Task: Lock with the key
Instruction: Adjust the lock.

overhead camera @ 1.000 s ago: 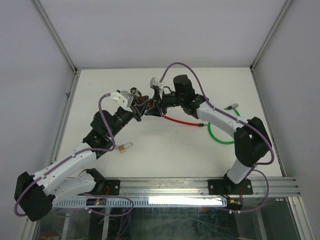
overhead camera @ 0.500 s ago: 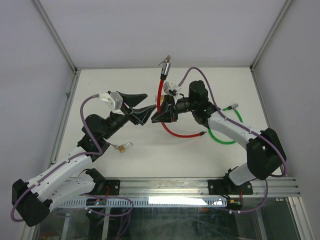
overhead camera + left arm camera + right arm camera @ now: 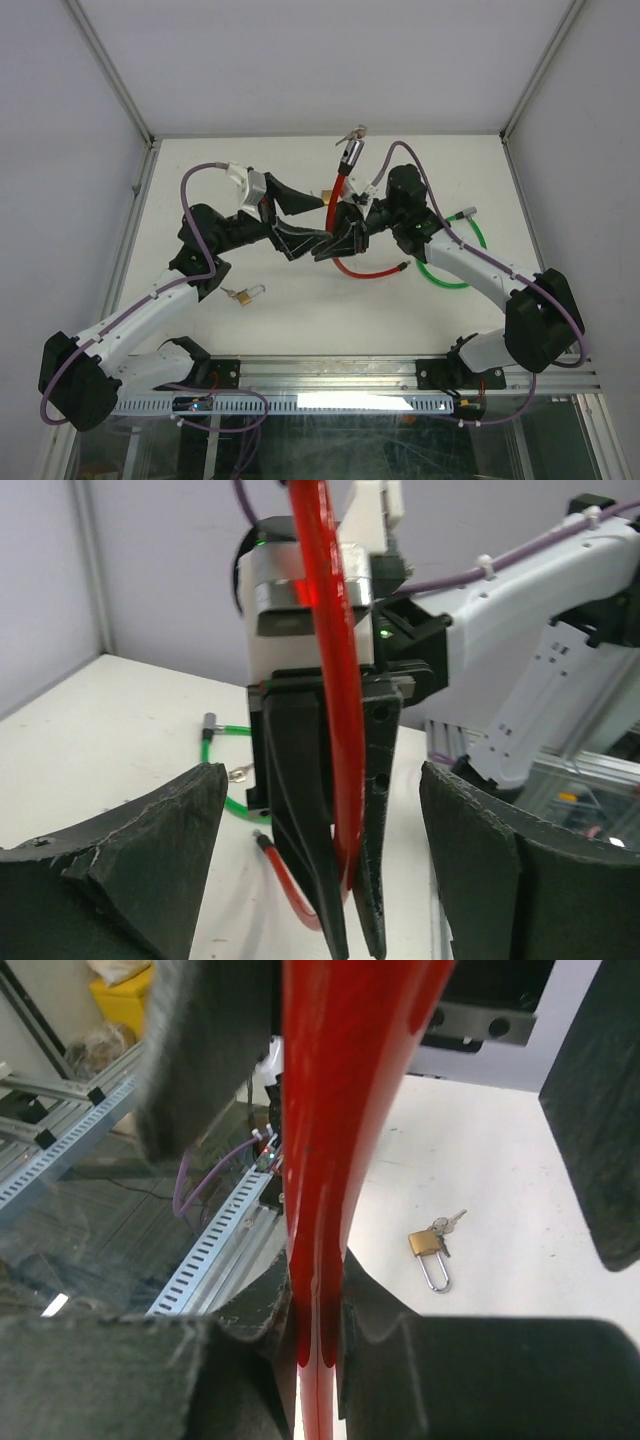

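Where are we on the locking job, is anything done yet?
Nothing looks locked yet. In hand: the right gripper is shut on the red cable, holding it upright, and the left gripper stands open on either side of it. Left to do: the brass padlock lies on the table with its keys, and neither gripper is touching it.

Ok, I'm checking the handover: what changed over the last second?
The left claw opened wide and let go of the red cable. The right claw closed on it and now holds it alone, with the cable's end swung up toward the far edge. The padlock and green cable stayed where they lay.
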Tool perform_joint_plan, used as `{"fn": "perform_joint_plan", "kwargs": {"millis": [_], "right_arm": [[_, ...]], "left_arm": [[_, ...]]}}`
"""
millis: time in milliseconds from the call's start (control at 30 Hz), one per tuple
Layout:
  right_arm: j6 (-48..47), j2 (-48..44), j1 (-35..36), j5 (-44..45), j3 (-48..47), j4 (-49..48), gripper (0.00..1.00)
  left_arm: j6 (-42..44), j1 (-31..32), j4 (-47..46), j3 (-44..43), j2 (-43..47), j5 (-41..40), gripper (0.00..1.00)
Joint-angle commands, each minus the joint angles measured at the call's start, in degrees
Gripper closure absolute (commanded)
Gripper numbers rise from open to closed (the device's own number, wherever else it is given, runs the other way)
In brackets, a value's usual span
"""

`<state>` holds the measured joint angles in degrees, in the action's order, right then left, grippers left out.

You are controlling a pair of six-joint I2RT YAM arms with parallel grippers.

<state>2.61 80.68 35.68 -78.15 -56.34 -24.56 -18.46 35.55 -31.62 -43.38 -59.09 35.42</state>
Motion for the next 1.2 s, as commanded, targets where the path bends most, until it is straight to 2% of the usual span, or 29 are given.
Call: {"fn": "perform_joint_plan", "kwargs": {"millis": [0,100,367,433,500,567,600,633,767,833,900,1000,1067,1167], "right_arm": [[-11.52,-1.97,1.17,-3.39,-2.89,10.46,1.0],[-15.79,-1.47,1.73,-3.03,-4.24,15.09,1.0],[-15.42,-0.93,1.94,-2.61,-4.56,15.53,1.0],[-15.12,-0.78,1.94,-2.04,-4.57,15.43,1.0],[-14.65,-0.57,2.02,-1.56,-4.61,15.35,1.0],[-13.51,-0.51,2.05,-0.95,-4.66,14.7,1.0],[-12.91,-0.5,2.08,-0.7,-4.54,14.23,0.98],[-12.42,-0.68,2.07,-0.44,-4.37,13.97,0.91],[-11.82,-2.65,1.7,0.89,-3.56,13.84,0.48],[-11.84,-4.35,0.87,1.05,-3.11,13.83,0.36],[-11.73,-5.85,-0.28,0.54,-3.06,13.91,0.32],[-11.23,-7.2,-1.11,0.62,-3.44,14.14,0.31],[-9.94,-7.31,-1.07,0.75,-3.17,12.17,0.32],[-1.65,-7.06,-0.96,1.72,-1.92,3.83,0.39]], "left_arm": [[-4.4,-0.34,-6.14,-4.32,-0.88,10.48,0.25],[-5.36,-0.3,-5.97,-6.03,-2.24,11.77,0.31],[-9.25,-0.29,-6.58,-8.25,-6.72,14.96,0.42],[-10.08,-0.22,-6.87,-8.42,-7.35,15.55,0.48],[-10.49,-0.26,-6.94,-8.77,-7.8,16.53,0.62],[-10.72,-0.23,-7.06,-9.04,-7.88,17.53,0.82],[-10.61,-0.22,-7.09,-8.99,-7.7,17.73,0.92],[-10.36,-0.33,-7.07,-8.87,-7.4,17.76,0.99],[-6.87,-0.31,-3.49,-8.85,-4.98,16.02,1.0],[-4.84,-0.38,-1.16,-8.88,-3.4,15.24,1.0],[-3.37,-0.49,-0.06,-9.02,-2.01,15.66,1.0],[-1.9,-0.66,0.51,-10.36,-1.29,17.81,1.0],[-1.39,-0.73,0.57,-12.05,-2.01,19.91,1.0],[-1.05,-0.93,0.58,-15.33,-4.36,22.16,1.0]]}}
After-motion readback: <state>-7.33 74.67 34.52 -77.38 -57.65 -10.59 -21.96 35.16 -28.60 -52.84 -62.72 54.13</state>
